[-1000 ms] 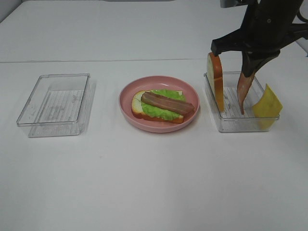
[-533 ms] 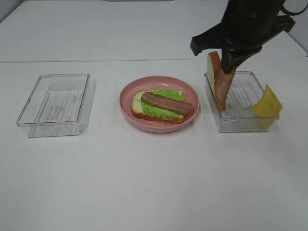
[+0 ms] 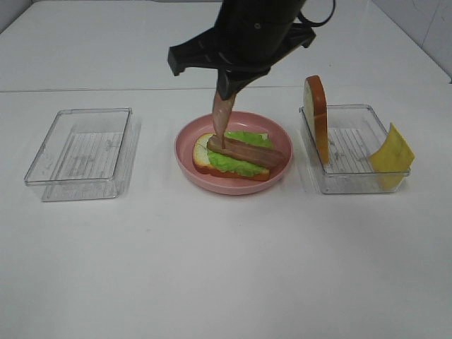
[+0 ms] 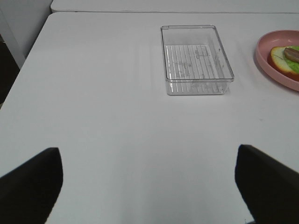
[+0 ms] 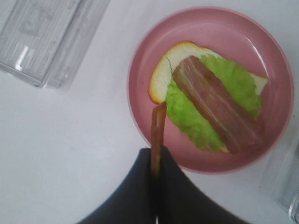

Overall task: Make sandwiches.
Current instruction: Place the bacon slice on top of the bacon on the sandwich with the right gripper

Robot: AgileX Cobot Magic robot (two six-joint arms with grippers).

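Pinching bacon strip [image 3: 221, 121] | right gripper [image 5: 157, 161] clamped | dangling over sandwich [image 3: 236, 157]

No readable text or labels anywhere

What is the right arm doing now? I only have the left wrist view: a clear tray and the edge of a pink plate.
Observer: The right end effector is shut on a bacon strip hanging over the pink plate.
Operator: How far along is the sandwich?
Observer: A flat bacon strip lies across lettuce on one bread slice; no cheese or top slice on it.
Operator: And the remaining parts?
Observer: A second bread slice stands on edge in the right tray, with a cheese square leaning at its other end.
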